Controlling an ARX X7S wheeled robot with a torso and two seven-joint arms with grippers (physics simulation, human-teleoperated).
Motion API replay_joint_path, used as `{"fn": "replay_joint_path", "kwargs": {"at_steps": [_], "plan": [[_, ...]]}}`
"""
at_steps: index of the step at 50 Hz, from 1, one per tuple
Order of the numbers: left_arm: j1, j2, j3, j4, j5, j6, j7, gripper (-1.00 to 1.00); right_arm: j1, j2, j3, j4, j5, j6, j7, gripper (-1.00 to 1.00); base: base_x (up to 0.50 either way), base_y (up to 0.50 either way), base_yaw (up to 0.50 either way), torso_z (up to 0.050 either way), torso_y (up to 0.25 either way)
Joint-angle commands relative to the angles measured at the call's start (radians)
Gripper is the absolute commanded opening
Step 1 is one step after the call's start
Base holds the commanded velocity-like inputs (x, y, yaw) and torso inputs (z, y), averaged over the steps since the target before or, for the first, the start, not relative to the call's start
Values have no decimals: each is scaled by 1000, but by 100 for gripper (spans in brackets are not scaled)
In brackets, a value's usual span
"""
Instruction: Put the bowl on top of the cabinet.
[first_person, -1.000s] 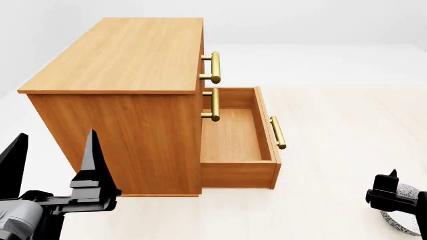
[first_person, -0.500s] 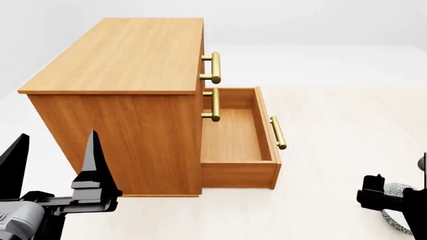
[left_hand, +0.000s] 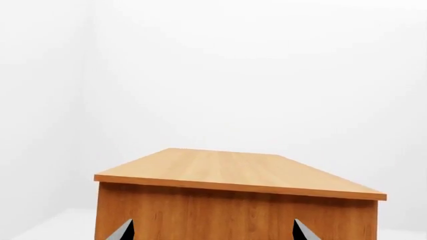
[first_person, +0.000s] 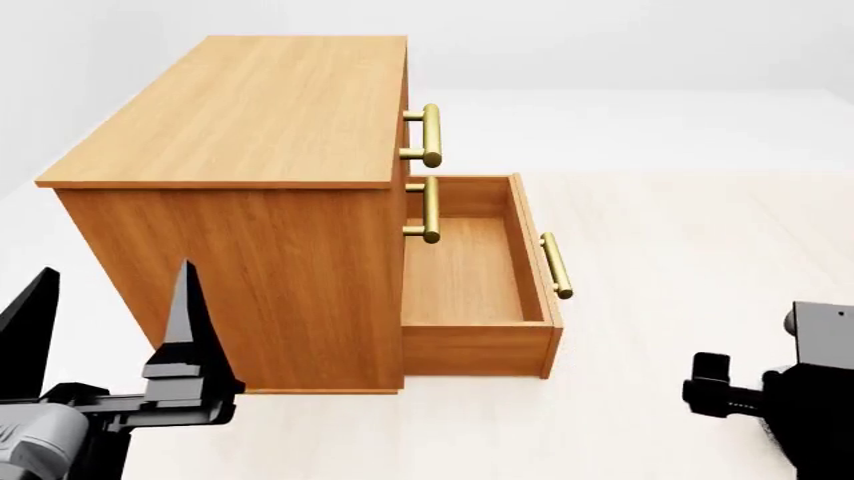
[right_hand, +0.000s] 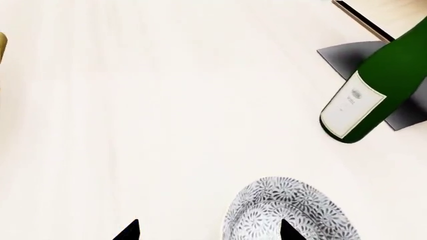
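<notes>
None of the job is done yet: the bowl (right_hand: 288, 212) sits on the floor at the right wrist view's lower edge, your right gripper (right_hand: 207, 231) spread over its rim, cabinet (first_person: 254, 150) top bare, left gripper (first_person: 107, 330) spread idle

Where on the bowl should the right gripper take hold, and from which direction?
Probably the rim, from straight above. The bowl sits upright, mouth open, and the open right gripper has one fingertip already over it, so one finger could go inside and one outside the wall.

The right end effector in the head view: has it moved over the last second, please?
Yes. The right end effector has shifted leftward, toward the cabinet's open bottom drawer, now hiding the bowl.
</notes>
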Motion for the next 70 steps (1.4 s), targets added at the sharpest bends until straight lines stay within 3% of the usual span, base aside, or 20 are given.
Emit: {"fn": "replay_joint_path", "kwargs": {"at_steps": [1, 70], "plan": [[0, -9, 2, -1, -6, 5, -8, 100, 16, -5, -46, 104, -25, -42, -8, 100, 0, 0, 0, 0, 0], [8, -48, 32, -12, -10, 44, -46, 100, -11, -2, -123, 310, -91, -160, -20, 100, 0, 0, 0, 0, 0]]}}
